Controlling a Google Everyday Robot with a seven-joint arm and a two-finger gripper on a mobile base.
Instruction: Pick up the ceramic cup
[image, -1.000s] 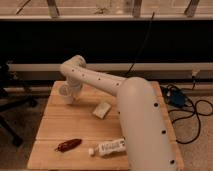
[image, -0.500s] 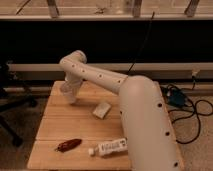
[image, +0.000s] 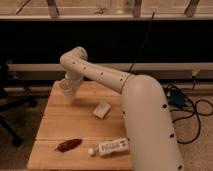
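The ceramic cup (image: 66, 92) is small, plain and white. It is at the far left corner of the wooden table (image: 55, 125). My gripper (image: 69, 84) hangs from the bent wrist just behind the cup, whose open top shows. I cannot tell whether the cup rests on the table or is lifted off it. The thick white arm (image: 145, 115) comes in from the lower right and crosses the table's right side.
A flat pale block (image: 102, 110) lies mid-table. A red pepper-like object (image: 68, 145) and a white labelled tube (image: 111, 147) lie near the front edge. A dark chair (image: 10, 100) stands to the left. A blue box (image: 176, 97) and cables lie on the floor to the right.
The wrist joint has risen a little at the table's far left corner. I cannot tell whether the cup has risen with the gripper. Nothing else on the table has moved.
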